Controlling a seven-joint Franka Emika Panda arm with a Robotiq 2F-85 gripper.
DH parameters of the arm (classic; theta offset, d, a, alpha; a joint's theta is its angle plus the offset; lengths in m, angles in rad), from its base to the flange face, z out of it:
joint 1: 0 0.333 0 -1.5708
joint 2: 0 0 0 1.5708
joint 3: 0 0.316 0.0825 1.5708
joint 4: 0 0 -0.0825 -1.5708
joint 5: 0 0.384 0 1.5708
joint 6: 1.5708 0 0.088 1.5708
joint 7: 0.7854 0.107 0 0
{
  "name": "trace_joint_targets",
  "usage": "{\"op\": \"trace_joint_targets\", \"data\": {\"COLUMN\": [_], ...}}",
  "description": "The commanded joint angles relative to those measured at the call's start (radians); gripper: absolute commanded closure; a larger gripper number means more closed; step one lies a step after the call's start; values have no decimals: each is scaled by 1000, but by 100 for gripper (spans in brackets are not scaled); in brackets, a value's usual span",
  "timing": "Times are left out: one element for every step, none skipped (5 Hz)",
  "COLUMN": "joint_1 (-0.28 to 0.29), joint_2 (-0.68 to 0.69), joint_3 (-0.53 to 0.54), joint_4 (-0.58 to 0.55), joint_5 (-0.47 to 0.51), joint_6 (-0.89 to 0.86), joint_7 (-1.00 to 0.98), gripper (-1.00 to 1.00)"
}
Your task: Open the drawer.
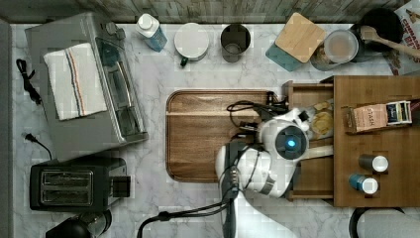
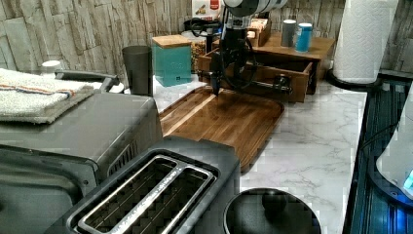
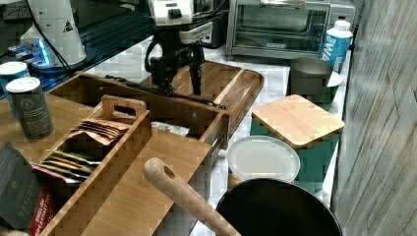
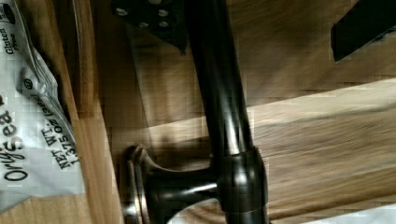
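The light wooden drawer (image 1: 317, 171) stands pulled out of its box (image 1: 376, 84) toward the dark tray (image 1: 208, 134). Snack packets (image 4: 32, 116) lie inside it. Its black bar handle (image 4: 219, 93) runs along the drawer front (image 3: 162, 110). My gripper (image 3: 179, 81) hangs over the handle (image 3: 147, 88), open, with one finger (image 4: 149, 18) on the drawer side of the bar and the other finger (image 4: 362, 25) on the tray side. The drawer-side finger presses on the bar. In the left view the gripper (image 2: 225, 83) sits at the drawer front, near the handle (image 2: 272, 85).
A tea-bag caddy (image 3: 98, 147) and two cans (image 1: 369, 173) stand on the box top. A toaster oven (image 1: 84, 84), a toaster (image 1: 74, 183), cups, a teal canister (image 1: 297, 39) and a pot (image 3: 275, 211) ring the marble counter. A paper-towel roll (image 2: 365, 39) stands beside the box.
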Motion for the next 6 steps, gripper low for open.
{"op": "trace_joint_targets", "data": {"joint_1": [220, 227, 221, 213, 214, 213], "joint_2": [-127, -127, -127, -127, -127, -127], "joint_3": [103, 95, 102, 109, 108, 109], "joint_4": [-75, -75, -75, -75, -75, -75], "joint_5": [-176, -176, -176, -177, -177, -177], "joint_6": [-45, -45, -45, -45, -45, -45], "joint_7": [201, 200, 201, 201, 201, 201], "gripper": [-100, -100, -100, -100, -100, -100]}}
